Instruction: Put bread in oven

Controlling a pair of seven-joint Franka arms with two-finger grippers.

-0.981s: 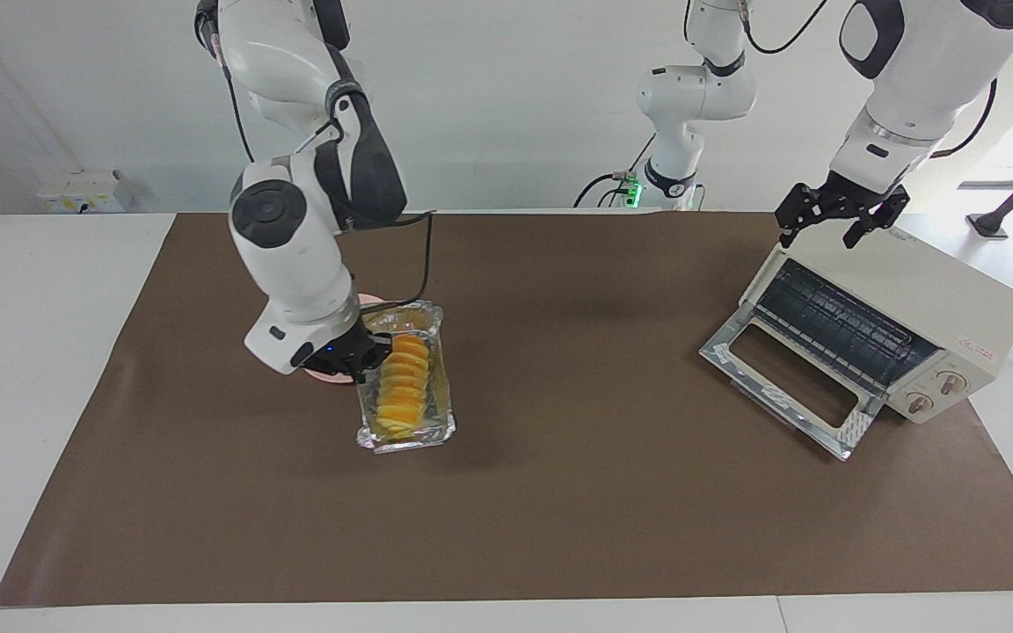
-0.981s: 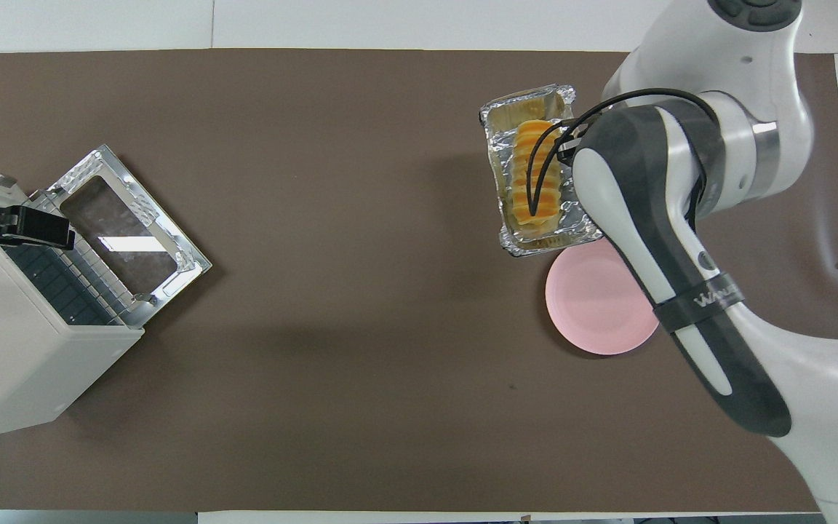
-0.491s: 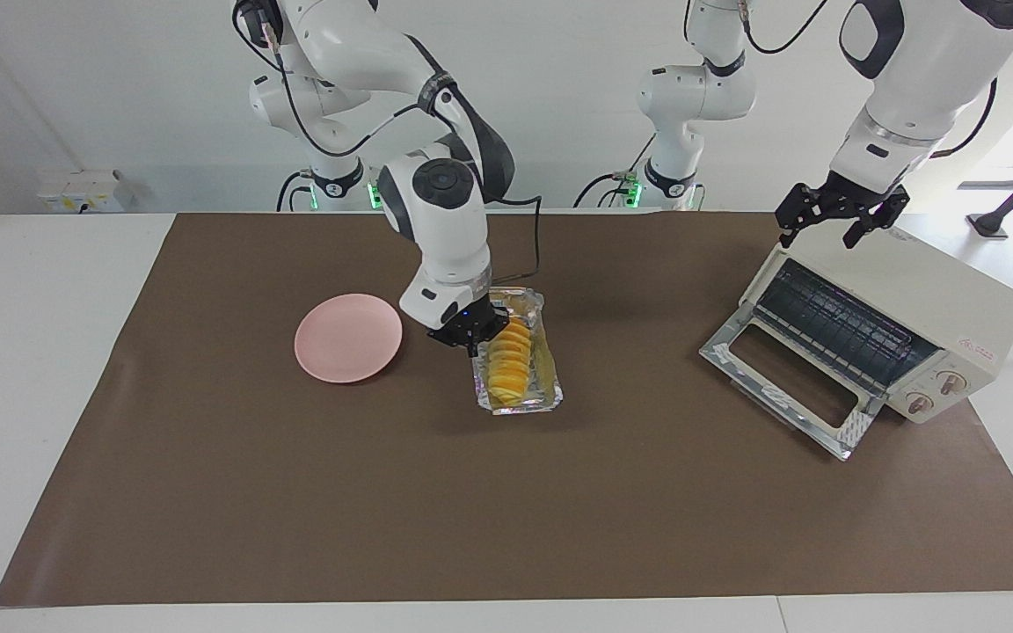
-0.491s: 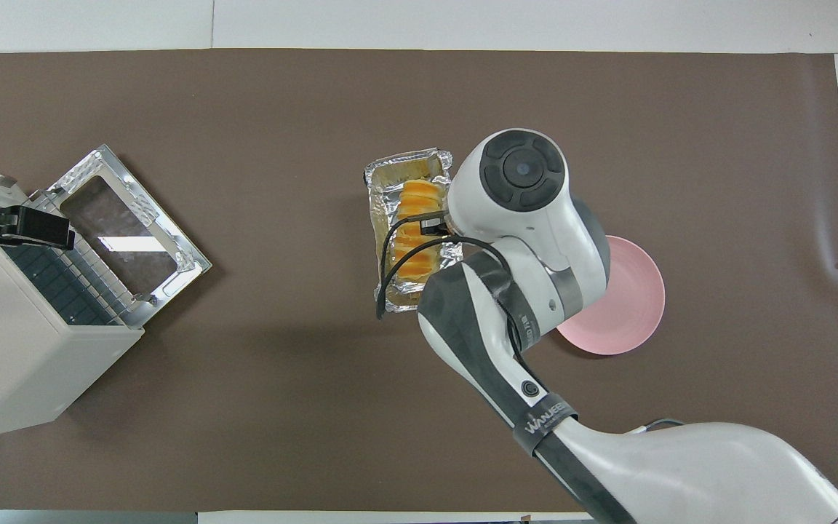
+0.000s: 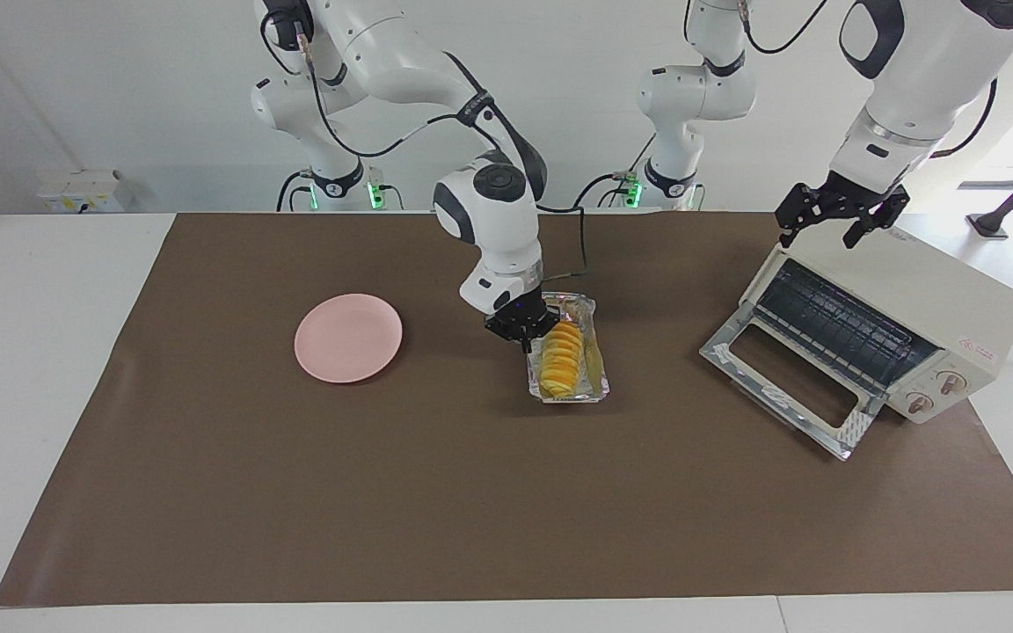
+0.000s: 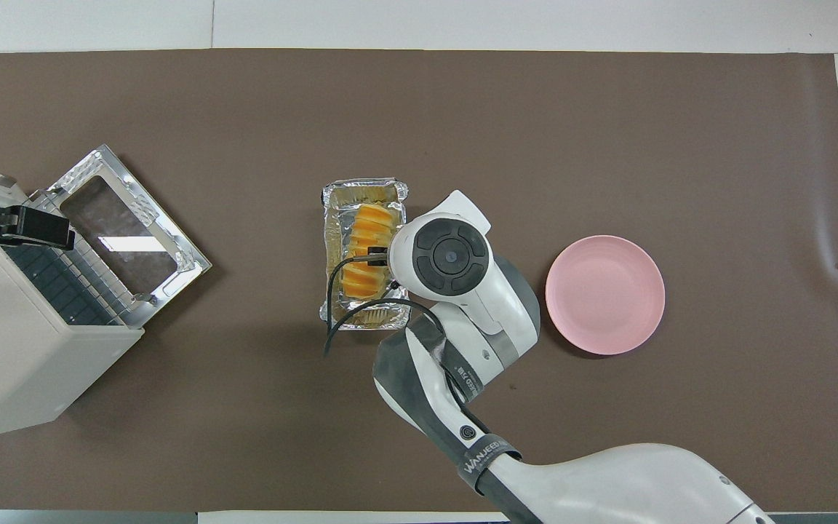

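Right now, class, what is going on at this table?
The right gripper is shut on the rim of the foil tray, which carries the bread above the middle of the brown mat, between the pink plate and the oven. The oven's door is dropped open and its rack is bare. The left gripper waits, open, over the oven's top.

Golden-yellow ridged bread (image 5: pixel 559 359), silver foil tray (image 5: pixel 596 387), pink plate (image 5: pixel 348 338), cream-white oven (image 5: pixel 929 303)
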